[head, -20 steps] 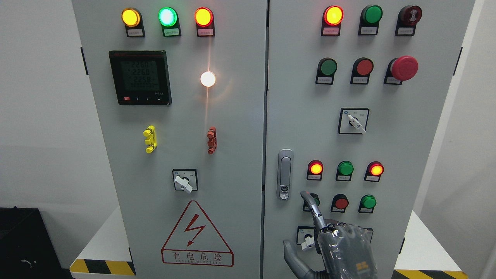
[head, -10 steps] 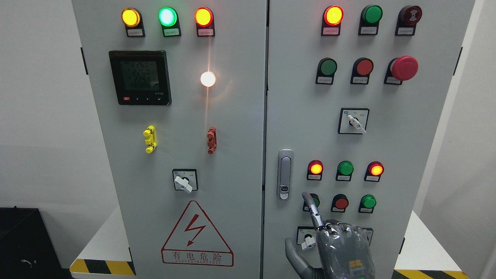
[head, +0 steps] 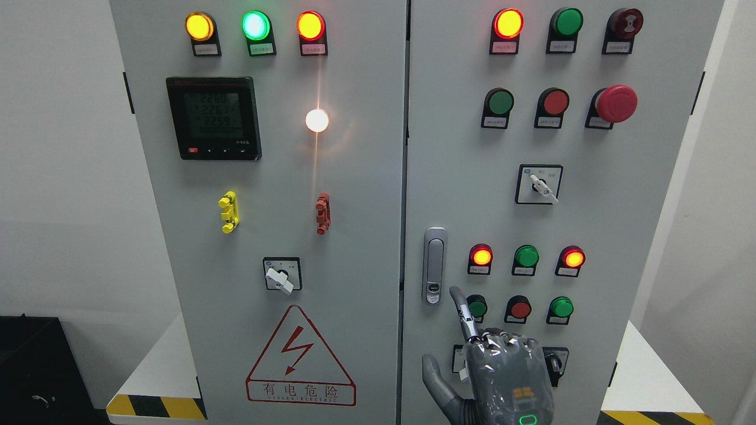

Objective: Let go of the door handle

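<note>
Grey two-door electrical cabinet filled most of the head view, standing on a white base with yellow-black hazard striping at its lower corners; pale walls showed to either side, and a dark box sat low at the far left. Left door carried three lit indicator lamps, a digital meter, a bright white lamp, a yellow clip, a red clip, a rotary switch and a red lightning warning triangle. Right door carried rows of red and green lamps and buttons, a red mushroom stop button, and a selector switch. Door handle, silver and upright, sat at the right door's left edge beside the centre seam. Right hand rose from the bottom edge, below and right of the handle, apart from it, index finger extended upward, thumb spread, remaining fingers curled, holding nothing. Open panel lay left of the hand.
</note>
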Controlling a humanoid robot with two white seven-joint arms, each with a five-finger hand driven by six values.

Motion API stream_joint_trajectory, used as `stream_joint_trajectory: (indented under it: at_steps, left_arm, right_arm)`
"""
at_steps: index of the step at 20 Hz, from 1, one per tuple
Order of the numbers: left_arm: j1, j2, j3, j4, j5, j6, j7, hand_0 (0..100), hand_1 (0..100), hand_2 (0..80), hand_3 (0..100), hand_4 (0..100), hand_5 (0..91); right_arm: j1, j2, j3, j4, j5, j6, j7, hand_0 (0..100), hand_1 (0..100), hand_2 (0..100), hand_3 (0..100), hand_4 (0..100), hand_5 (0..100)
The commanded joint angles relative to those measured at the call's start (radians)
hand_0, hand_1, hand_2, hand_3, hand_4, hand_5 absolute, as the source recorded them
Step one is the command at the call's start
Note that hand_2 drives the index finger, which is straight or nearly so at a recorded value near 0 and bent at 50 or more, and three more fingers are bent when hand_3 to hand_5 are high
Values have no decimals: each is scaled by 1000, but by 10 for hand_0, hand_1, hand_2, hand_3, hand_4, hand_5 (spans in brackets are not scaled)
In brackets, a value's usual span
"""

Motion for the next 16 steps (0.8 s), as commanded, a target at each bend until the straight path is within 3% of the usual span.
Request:
stream_joint_trajectory:
  at_steps: [1, 16]
  left_arm:
    - [17, 0, 0, 0, 0, -1, 0, 120, 556, 0, 0, 0, 0]
    - [17, 0, 0, 0, 1, -1, 0, 120, 556, 0, 0, 0, 0]
  right_arm:
    - [-10, 2, 58, 56, 17, 11, -10, 412, 263, 30, 1000, 985, 1000]
    - [-44, 4, 61, 114, 20, 37, -24, 408, 259, 24, 1000, 984, 1000]
